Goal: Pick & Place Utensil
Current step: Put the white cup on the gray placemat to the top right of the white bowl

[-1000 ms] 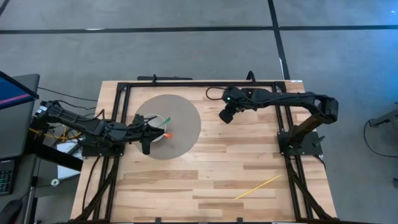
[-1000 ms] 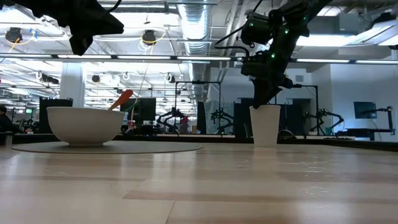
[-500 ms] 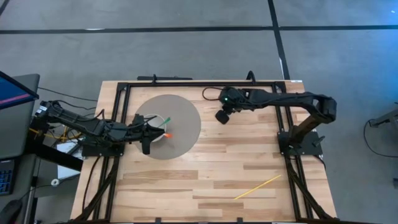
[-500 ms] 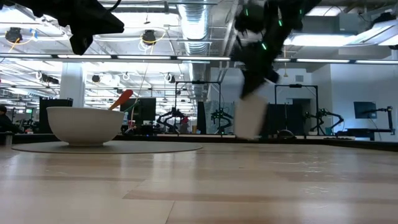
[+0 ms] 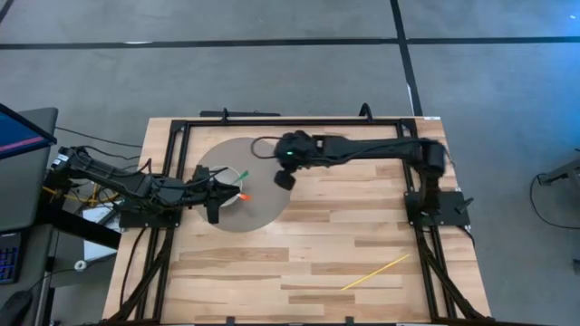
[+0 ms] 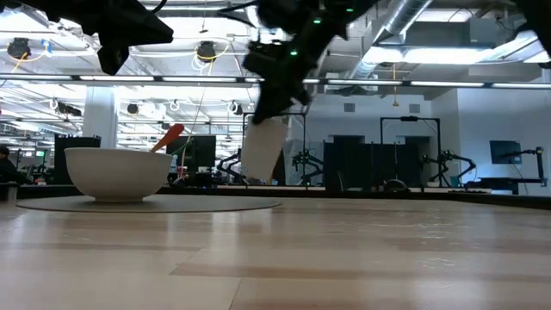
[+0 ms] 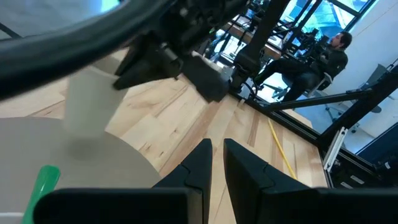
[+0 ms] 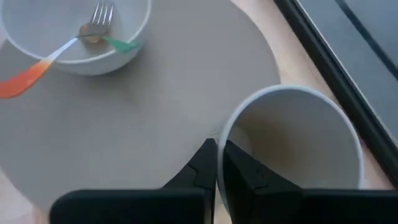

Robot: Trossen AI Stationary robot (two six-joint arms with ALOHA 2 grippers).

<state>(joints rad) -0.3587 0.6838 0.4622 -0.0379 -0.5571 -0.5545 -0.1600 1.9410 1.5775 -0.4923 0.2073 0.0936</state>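
Right gripper [image 5: 285, 177] pinches the rim of a white cup [image 6: 263, 148], holding it tilted and clear of the table above the edge of the grey mat [image 5: 272, 195]. Beyond it, a white bowl [image 8: 74, 31] holds two utensils [image 8: 93, 34]. Left gripper [image 7: 214, 163] hovers over that bowl, fingers nearly together, empty.

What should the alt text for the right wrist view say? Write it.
The right tool grips the rim of a white cup above the edge of a round grey mat. A white bowl on the mat holds orange-handled and green-handled utensils.
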